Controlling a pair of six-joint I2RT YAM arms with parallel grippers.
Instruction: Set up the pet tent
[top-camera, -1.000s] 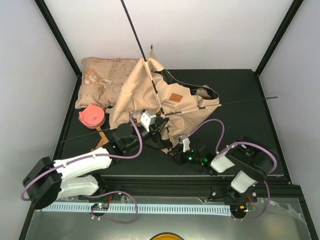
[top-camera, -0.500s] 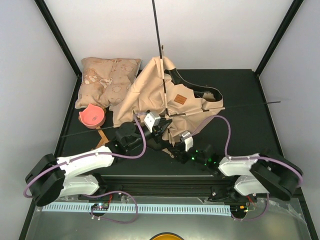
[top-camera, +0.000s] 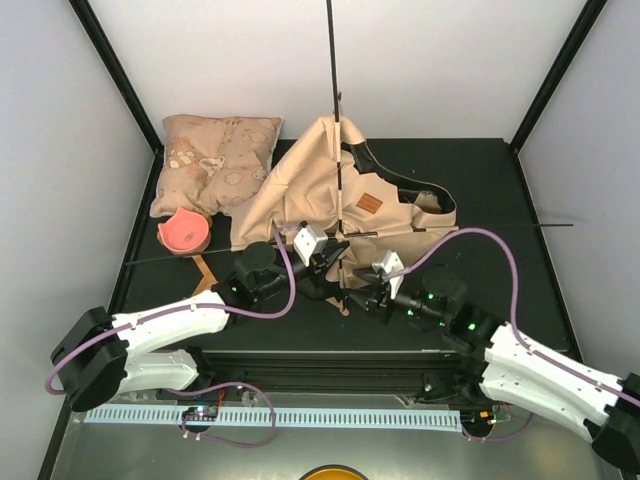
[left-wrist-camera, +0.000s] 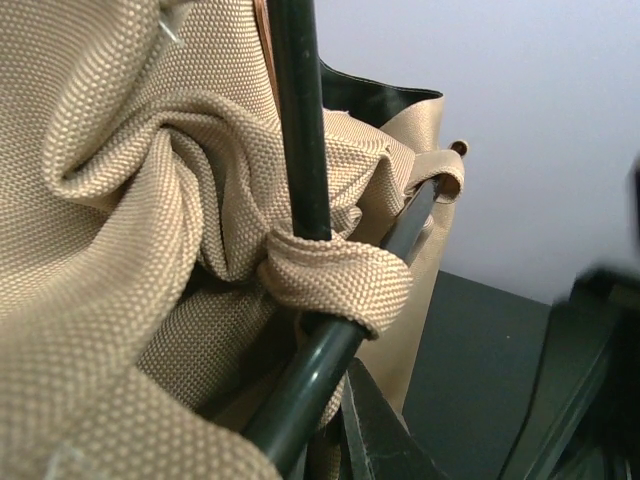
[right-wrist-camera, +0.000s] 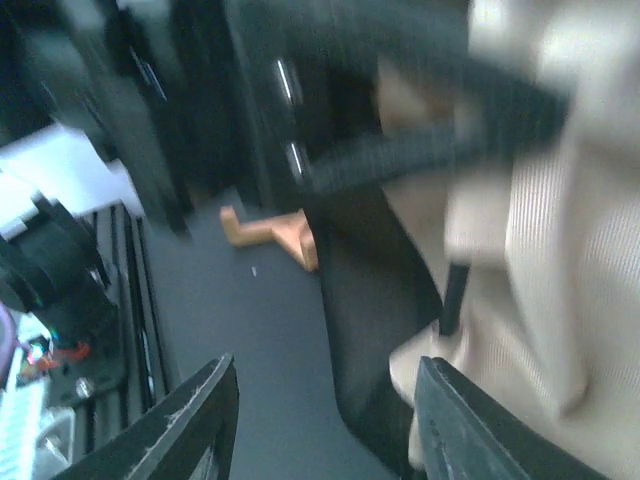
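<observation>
The pet tent (top-camera: 300, 195) is a tan canvas heap at mid-table with a brown label patch (top-camera: 368, 204) and a black floor edge (top-camera: 400, 183). One thin black pole (top-camera: 333, 80) stands nearly upright through it, and another pole (top-camera: 500, 227) lies crosswise. My left gripper (top-camera: 328, 258) is shut on the upright pole low down. In the left wrist view the pole (left-wrist-camera: 300, 120) passes through a canvas loop (left-wrist-camera: 340, 280) beside one of my fingers (left-wrist-camera: 375, 435). My right gripper (top-camera: 368, 297) is open at the tent's near edge, with the black floor (right-wrist-camera: 370, 300) between its jaws (right-wrist-camera: 330, 430). The white ball is out of view.
A beige patterned pillow (top-camera: 215, 160) lies at the back left. A pink bowl (top-camera: 183, 232) sits on a wooden stand (top-camera: 205, 272) at the left, and the stand shows blurred in the right wrist view (right-wrist-camera: 270, 230). White walls with black frame posts enclose the table.
The pole in my left gripper has swung from leaning left to nearly upright, pulling the canvas rightward. My right arm has raised its gripper at the tent's near edge and swung its elbow out to the right.
</observation>
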